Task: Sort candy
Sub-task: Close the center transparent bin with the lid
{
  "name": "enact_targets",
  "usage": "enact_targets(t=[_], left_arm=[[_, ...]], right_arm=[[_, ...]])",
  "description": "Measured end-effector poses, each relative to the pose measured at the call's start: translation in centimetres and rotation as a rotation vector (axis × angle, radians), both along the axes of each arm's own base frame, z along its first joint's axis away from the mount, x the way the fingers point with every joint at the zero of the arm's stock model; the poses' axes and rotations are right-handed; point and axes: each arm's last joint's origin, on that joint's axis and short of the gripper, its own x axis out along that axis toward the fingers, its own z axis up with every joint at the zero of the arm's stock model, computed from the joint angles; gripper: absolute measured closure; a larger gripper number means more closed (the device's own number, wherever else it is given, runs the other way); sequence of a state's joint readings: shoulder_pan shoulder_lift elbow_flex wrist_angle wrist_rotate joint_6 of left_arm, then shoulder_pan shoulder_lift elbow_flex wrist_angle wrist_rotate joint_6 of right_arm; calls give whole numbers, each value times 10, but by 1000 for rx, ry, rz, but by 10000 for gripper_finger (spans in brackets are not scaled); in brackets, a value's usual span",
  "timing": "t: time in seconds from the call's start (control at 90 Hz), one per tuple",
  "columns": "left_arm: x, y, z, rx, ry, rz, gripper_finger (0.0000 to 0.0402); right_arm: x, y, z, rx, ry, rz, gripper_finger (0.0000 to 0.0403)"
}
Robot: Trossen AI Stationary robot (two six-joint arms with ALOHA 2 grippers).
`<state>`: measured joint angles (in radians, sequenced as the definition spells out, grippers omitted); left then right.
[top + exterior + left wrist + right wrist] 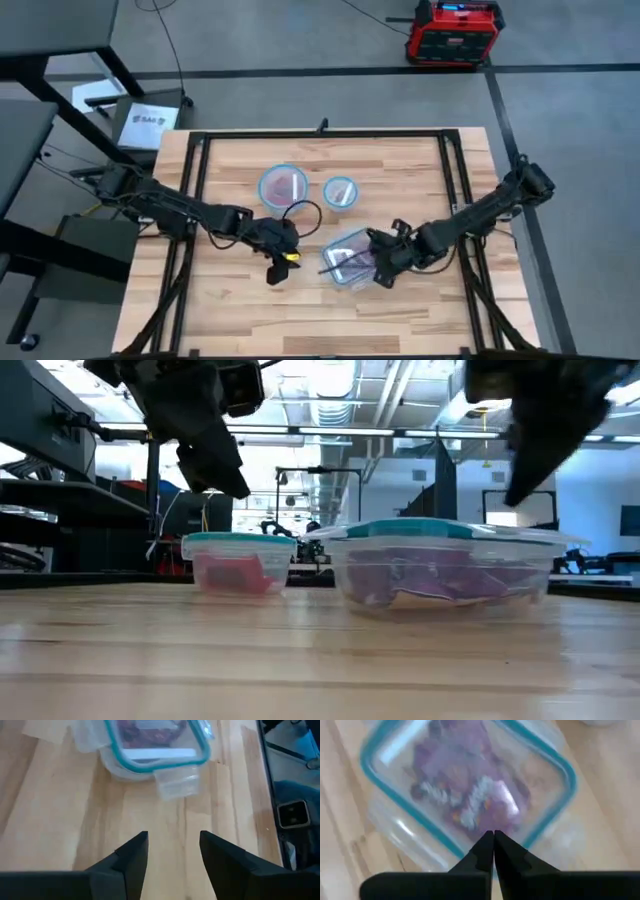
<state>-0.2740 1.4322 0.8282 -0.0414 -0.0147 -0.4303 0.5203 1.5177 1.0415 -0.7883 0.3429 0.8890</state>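
Note:
The candy shows as purple packets inside a clear rectangular container (347, 258) with a blue-rimmed lid (470, 785), and as red packets in a round container (284, 185) that stands on the table behind it. My right gripper (493, 837) is shut and hovers over the rectangular container's lid; in the low view my right gripper (520, 485) hangs a little above it. My left gripper (172, 845) is open with nothing between its fingers. It hangs over bare table just left of the rectangular container (150, 745).
A smaller round container (340, 192) stands beside the larger round one, toward the far side. A black frame (320, 135) runs around the wooden table top. Bare wood lies along the table's near edge (320, 320).

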Motion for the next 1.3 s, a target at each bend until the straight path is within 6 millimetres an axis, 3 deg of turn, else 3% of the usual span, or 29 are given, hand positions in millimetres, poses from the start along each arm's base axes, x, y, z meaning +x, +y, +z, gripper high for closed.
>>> enact_targets(t=[0.289,0.456,0.611,0.778,0.944,1.167,1.3], left_arm=[[-11,-13,-15,33,-1,28,237],[-12,-16,-16,21,-6,27,237],[-11,-16,-14,23,-33,44,237],[-10,-16,-13,17,-48,44,237],[-10,-16,-13,17,-41,45,237],[-10,-16,-14,19,-39,45,237],[-11,-16,-14,22,-29,47,237]], right_arm=[[-52,38,-33,-79,-120,-147,403],[-69,45,-67,-137,-140,-60,403],[-62,39,-94,-301,-137,21,403],[-51,31,-109,-431,-141,16,403],[-37,42,-114,-377,-237,64,403],[-19,63,-102,-282,-422,183,403],[-20,65,-100,-210,-338,252,403]])
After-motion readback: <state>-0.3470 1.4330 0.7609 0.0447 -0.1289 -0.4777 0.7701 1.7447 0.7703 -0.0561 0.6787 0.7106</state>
